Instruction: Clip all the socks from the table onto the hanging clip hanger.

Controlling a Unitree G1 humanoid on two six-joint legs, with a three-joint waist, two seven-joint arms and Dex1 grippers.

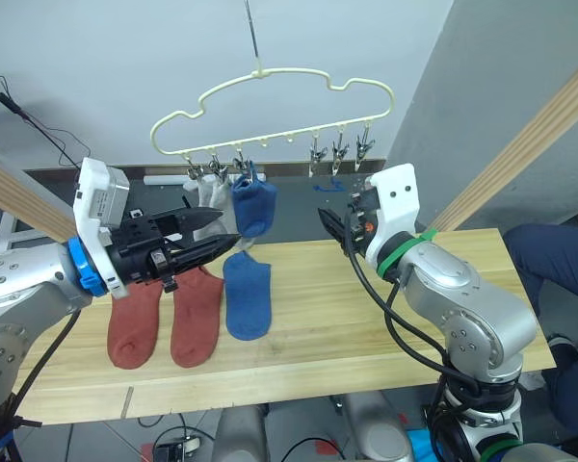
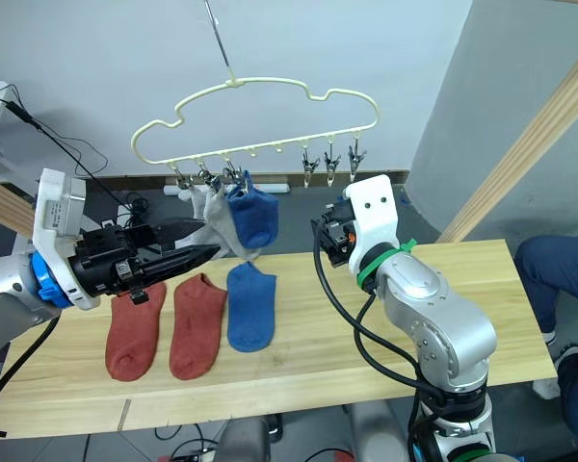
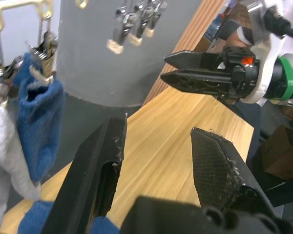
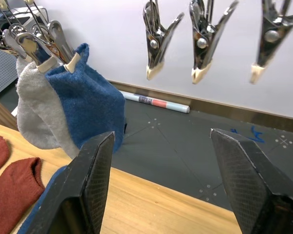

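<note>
While three socks (image 1: 193, 313) lie flat, both jaws gape.

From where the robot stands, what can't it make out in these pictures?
- Grey socks on the hanger: overlapping, partly behind the hung blue sock, so their number is unclear.
- Hanger hook: cut off by the eye views' upper edge; what it hangs from is unseen.
- Person at the table: cut off by the edge.
</note>
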